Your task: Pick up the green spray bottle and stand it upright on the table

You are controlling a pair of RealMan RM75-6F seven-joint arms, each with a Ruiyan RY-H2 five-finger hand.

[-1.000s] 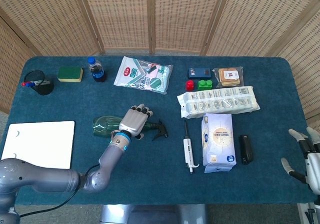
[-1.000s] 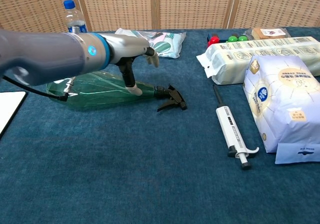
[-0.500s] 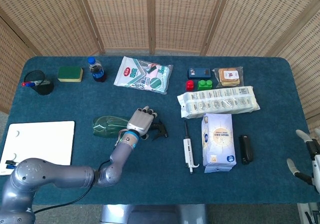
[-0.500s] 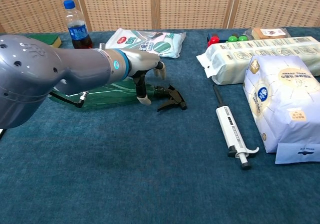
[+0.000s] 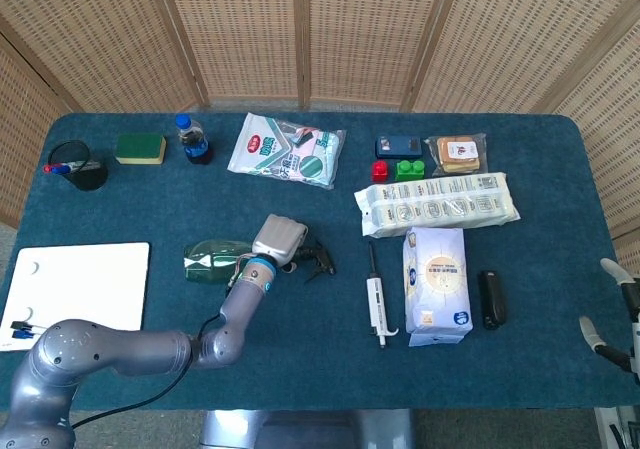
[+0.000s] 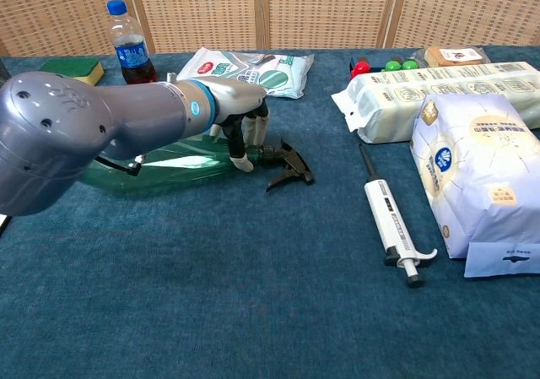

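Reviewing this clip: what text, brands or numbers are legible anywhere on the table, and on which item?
None can be read.
White-and-green packet: red logo and print, blurred.
Blue-and-white bag: round blue logo and small print, too small.
Long wrapped pack: repeated labels, illegible.
Cola bottle: blue label, blurred.
Green spray bottle: no label visible.

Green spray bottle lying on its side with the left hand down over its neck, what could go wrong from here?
1. The left hand sits at the narrow neck of the green spray bottle, far from the body's middle, so the bottle may droop or twist when lifted.
2. The black trigger head juts out beside the fingers and could snag them.
3. Once stood up, the tall bottle may tip.
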